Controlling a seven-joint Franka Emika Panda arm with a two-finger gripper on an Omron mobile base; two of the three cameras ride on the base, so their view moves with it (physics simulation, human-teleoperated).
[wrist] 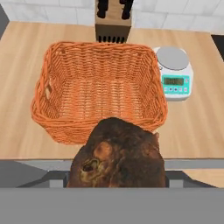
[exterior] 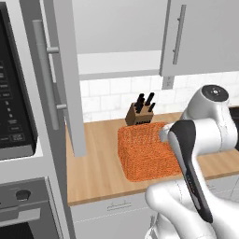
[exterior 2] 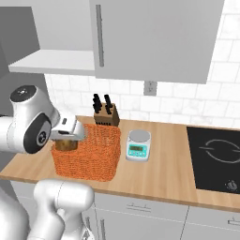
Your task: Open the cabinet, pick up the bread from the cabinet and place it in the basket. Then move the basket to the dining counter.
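My gripper (exterior 2: 65, 140) is shut on the bread (wrist: 117, 157), a dark brown rounded lump that hides the fingertips in the hand view. In the right base view the bread (exterior 2: 65, 145) hangs just above the left end of the orange woven basket (exterior 2: 91, 157). The basket (wrist: 100, 92) has nothing in it and stands on the wooden worktop (exterior: 98, 163), where its weave (exterior: 144, 151) shows beside my forearm. The cabinet stands open: its grey door (exterior: 65, 70) with the long bar handle (exterior: 44, 74) is swung out, and the white shelf (exterior 2: 51, 61) is bare. The dining counter is out of view.
A knife block (exterior 2: 105, 115) stands behind the basket against the white tiles. A kitchen scale (exterior 2: 138, 144) sits right of the basket, and a black cooktop (exterior 2: 215, 159) lies further right. A shut grey cabinet door (exterior 2: 154, 37) hangs above. A microwave (exterior: 14, 93) is at the left.
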